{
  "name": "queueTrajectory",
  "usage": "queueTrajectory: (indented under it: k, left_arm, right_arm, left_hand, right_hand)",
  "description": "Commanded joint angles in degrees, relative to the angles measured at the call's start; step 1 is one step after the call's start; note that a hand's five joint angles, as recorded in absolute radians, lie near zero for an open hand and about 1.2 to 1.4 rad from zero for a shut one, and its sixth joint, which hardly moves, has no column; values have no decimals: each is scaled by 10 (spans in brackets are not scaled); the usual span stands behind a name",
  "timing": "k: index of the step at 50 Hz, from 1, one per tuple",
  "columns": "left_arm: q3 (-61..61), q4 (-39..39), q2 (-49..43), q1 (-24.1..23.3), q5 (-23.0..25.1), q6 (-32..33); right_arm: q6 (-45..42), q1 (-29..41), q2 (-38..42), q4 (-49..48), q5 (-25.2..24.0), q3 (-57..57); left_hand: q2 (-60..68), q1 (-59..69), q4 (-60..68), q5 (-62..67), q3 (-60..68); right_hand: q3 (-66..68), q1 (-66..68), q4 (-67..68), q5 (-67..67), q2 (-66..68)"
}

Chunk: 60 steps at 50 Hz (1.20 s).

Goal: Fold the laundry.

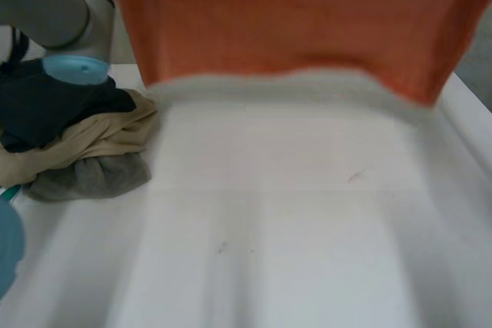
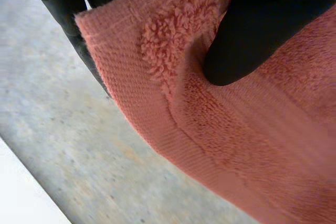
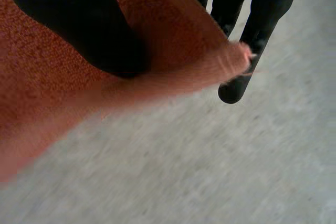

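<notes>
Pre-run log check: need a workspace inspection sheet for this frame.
surface: white table, a few faint marks.
job's things: orange towel held up, spread wide over the table's far side; pile of dark, beige and grey clothes at the table's left, below the left arm.
clutter: nothing seen.
grippers: left robot hand pinches one towel corner, thumb on the terry; right robot hand pinches another corner.
cables: a black cable on the left arm.
surroundings: grey speckled floor beneath the towel.
</notes>
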Motion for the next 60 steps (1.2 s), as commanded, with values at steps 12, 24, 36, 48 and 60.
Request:
queueTrajectory:
  k: [12, 24, 36, 48, 60]
  left_arm:
    - [-281, -51, 22, 10, 39, -5]
    - [-464, -77, 40, -9, 31, 74]
    - [-652, -326, 206, -25, -5, 121]
    - [-494, -326, 124, -17, 5, 118]
    - [-199, -302, -86, -26, -71, 92]
  right_arm:
    - [13, -41, -21, 98, -123, 198]
    - [-79, -98, 22, 282, -164, 263]
    - [-343, -181, -103, 691, -168, 300]
    - [-320, -127, -29, 566, -166, 239]
    - [-235, -73, 91, 237, -158, 190]
  left_hand:
    - [114, 154, 113, 126, 118]
    - [114, 154, 113, 126, 118]
    - [114, 154, 113, 126, 118]
    - [114, 154, 113, 126, 118]
    - [114, 154, 113, 126, 118]
  right_hand:
    - [119, 168, 115, 116, 129]
    - [119, 168, 115, 116, 129]
    - [119, 168, 115, 116, 129]
    - [119, 168, 115, 116, 129]
    - [119, 168, 115, 116, 129]
